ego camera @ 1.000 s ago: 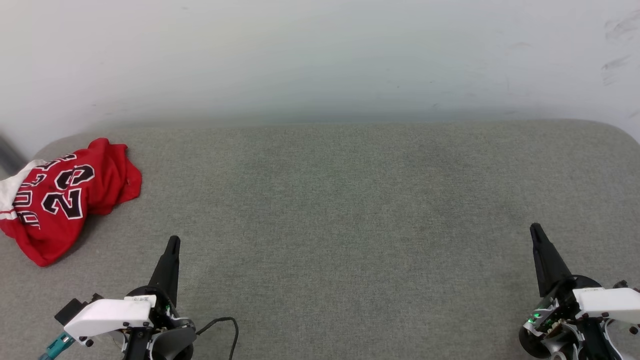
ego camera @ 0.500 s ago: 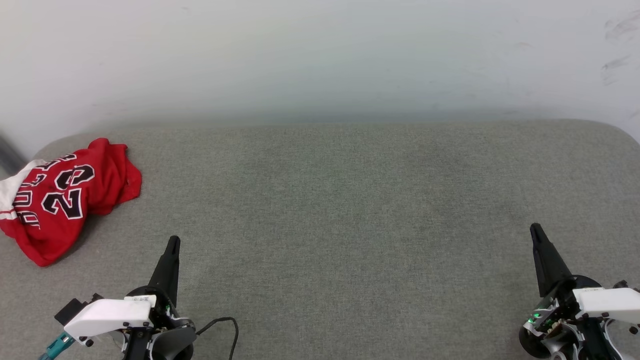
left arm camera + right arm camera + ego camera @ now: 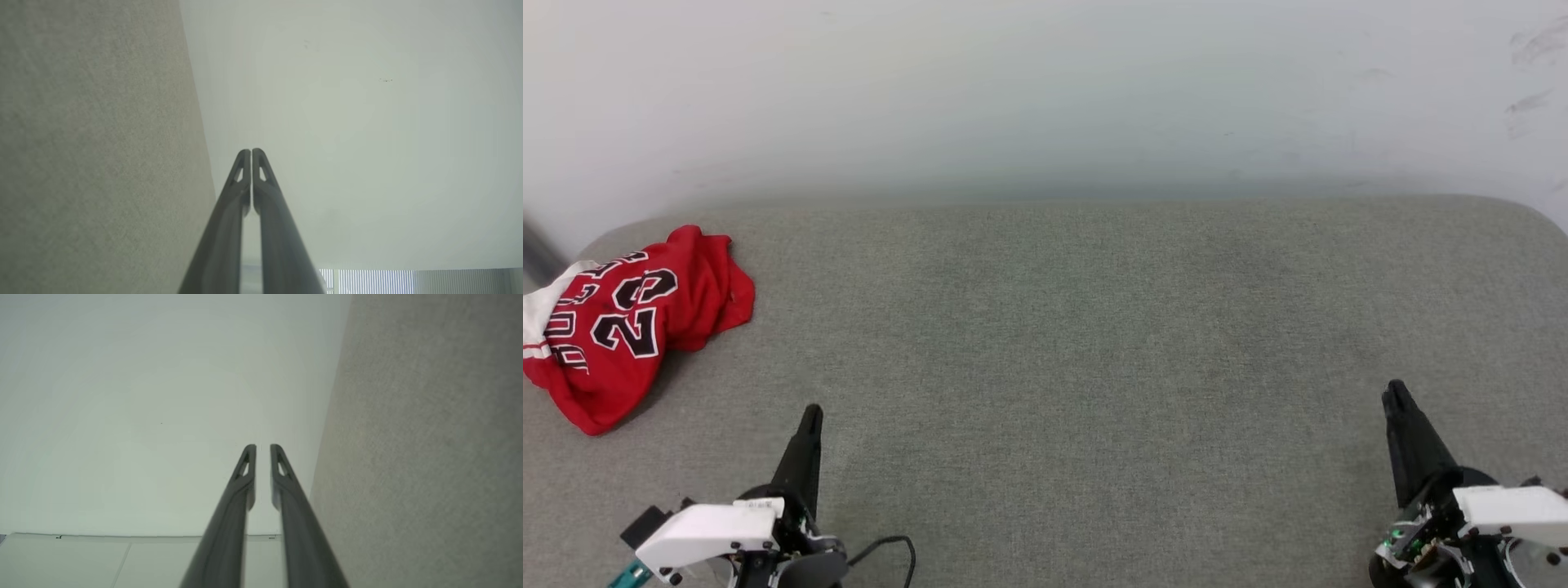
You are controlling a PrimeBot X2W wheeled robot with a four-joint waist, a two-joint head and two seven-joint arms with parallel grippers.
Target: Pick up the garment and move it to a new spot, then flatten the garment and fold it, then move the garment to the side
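lying crumpled, the garment (image 3: 629, 327) sits on grey fabric (image 3: 1045, 367)

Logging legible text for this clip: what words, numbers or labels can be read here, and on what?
"23": black with white outline, sideways on the red garment.
"BUL": beside it on the garment; folds hide the rest.
Small sticker at the base of the left gripper: too small to read.

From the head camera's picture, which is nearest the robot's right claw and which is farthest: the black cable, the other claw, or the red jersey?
From the right gripper, nearest first:
1. The black cable, at the bottom, left of centre.
2. The left gripper, lower left, just beyond the cable.
3. The red jersey, crumpled at the far left of the grey surface.
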